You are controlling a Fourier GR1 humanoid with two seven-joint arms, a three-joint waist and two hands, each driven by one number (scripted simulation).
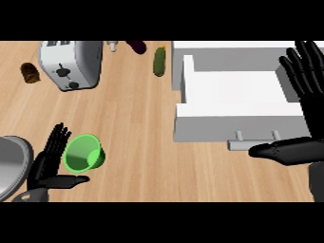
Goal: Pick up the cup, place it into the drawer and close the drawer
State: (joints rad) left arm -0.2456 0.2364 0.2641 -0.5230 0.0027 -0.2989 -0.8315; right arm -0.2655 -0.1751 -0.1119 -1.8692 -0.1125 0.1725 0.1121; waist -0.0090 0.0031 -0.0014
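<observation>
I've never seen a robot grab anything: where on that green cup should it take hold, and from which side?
Likely round the side wall of the green cup, below its rim, coming from its left: the left robot hand is open right beside it there, and the round wall suits fingers and thumb curling round.

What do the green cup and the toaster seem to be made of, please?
The bright green round cup looks like smooth plastic, probably: flat uniform colour with a paler rim. The silver-grey boxy toaster looks like metal with a satin finish: soft grey sheen, black knobs.
</observation>
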